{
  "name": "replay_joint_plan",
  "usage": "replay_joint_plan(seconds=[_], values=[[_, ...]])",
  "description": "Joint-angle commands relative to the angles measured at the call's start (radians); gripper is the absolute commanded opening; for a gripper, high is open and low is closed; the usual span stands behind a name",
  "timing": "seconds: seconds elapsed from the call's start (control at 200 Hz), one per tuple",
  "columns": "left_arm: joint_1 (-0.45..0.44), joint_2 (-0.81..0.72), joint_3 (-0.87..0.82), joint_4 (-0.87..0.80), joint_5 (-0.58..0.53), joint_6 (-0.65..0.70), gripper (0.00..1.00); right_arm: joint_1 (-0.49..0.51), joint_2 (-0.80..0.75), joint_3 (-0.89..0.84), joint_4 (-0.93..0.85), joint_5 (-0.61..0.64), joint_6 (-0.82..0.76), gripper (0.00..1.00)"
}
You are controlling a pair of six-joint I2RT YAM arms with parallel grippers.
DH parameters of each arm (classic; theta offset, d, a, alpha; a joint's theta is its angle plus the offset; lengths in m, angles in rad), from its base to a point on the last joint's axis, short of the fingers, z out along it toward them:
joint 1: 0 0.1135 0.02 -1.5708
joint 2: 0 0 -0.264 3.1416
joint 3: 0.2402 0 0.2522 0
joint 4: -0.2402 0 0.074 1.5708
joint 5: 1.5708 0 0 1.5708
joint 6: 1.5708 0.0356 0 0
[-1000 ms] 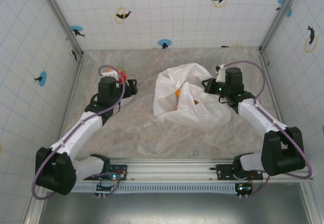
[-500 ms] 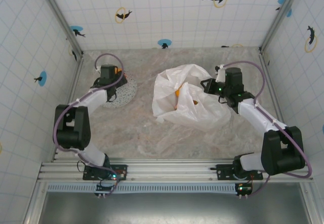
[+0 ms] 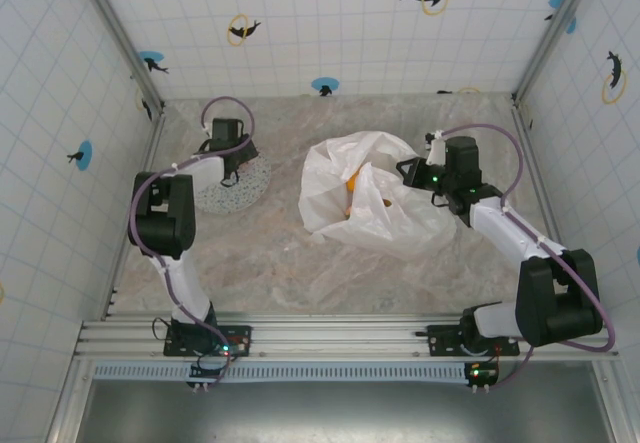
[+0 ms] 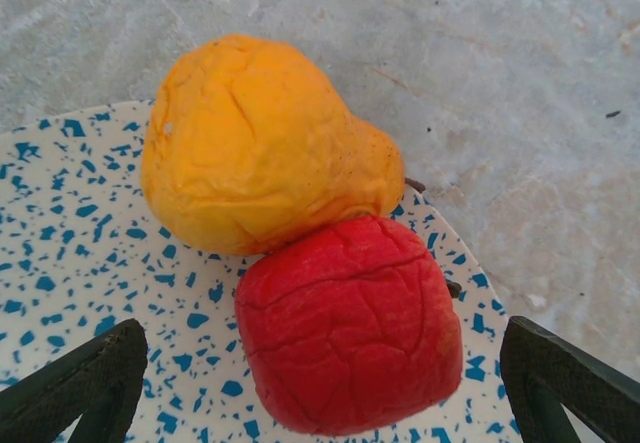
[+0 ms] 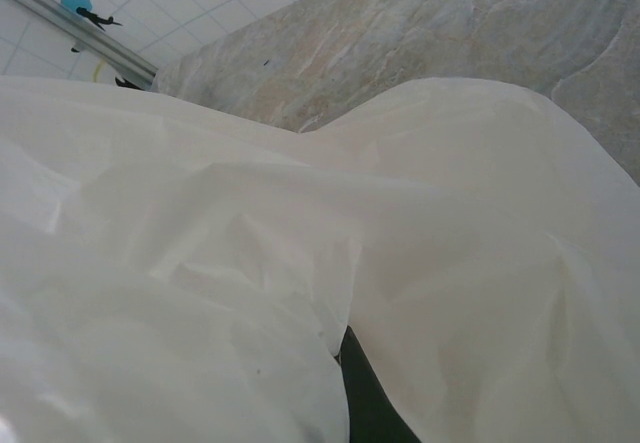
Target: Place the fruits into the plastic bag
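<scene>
Now L fingers [image 4: 80, 383] farther back over plate [image 4: 60, 213], wide before red fruit [image 4: 350, 328]; R fingers [image 5: 368, 408] unclear.

Bright, even light, soft shadows, overhead view crisp — plastic bag [image 5: 450, 213] pale, slightly overexposed close up

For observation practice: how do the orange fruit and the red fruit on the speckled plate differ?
The orange fruit is pear-shaped, narrowing at one end; the red fruit is blocky, almost square. The orange fruit looks larger than the red fruit, which lies nearer the camera. Both are wrinkled, touch each other and rest on the plate.
</scene>
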Motion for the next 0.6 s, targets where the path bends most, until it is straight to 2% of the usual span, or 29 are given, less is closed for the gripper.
replay_joint_plan(seconds=[0.0,0.315,0.595], values=[[0.008,0.045,0.050,-0.009,0.007,0.028,0.91,-0.004,-0.011,-0.012,0.030,0.001,0.003,0.00],[0.008,0.122,0.100,-0.010,0.017,0.044,0.83,-0.003,-0.009,-0.015,0.025,0.005,0.004,0.00],[0.008,0.120,0.086,-0.003,0.058,0.037,0.65,-0.002,-0.008,-0.015,0.022,0.008,0.003,0.00]])
